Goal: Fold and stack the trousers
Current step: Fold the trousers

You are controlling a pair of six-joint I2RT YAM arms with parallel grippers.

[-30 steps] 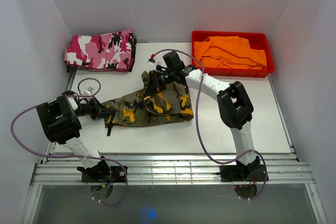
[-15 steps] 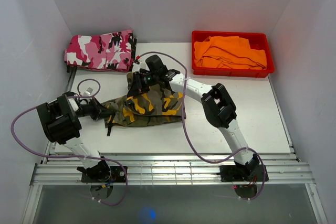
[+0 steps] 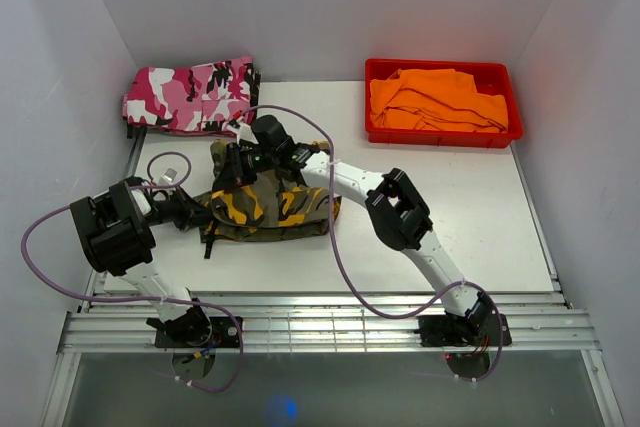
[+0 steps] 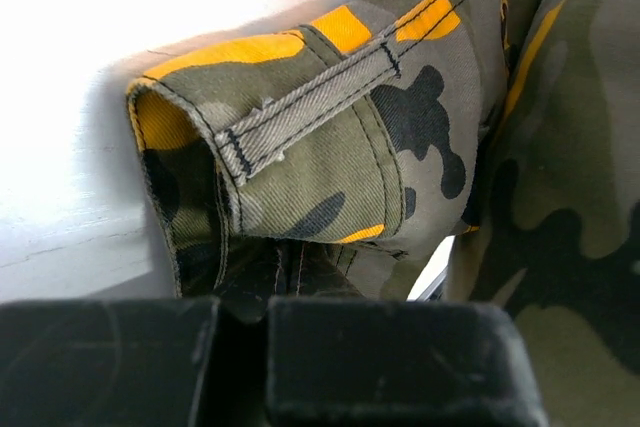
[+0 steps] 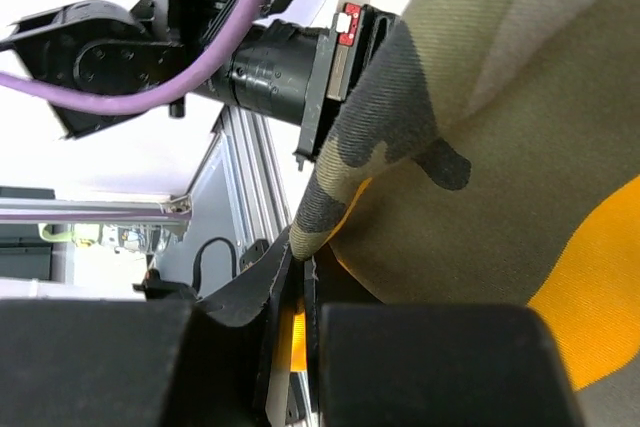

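Olive trousers [image 3: 272, 209] folded farther left, carried by the right claw [image 3: 228, 161].

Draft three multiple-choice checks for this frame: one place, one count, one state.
1. Where is the orange garment? A in the red bin; B on the floor; C draped over an arm.
2. How many pairs of camouflage trousers are on the table? A one; B two; C three.
3. The right gripper is: A open over the bin; B shut on the green camouflage trousers; C shut on nothing.
Key: 1 A, it fills the bin at far right. 2 B, a pink pair at far left and the green pair mid-table. 3 B, cloth is pinched between its fingers in the wrist view.
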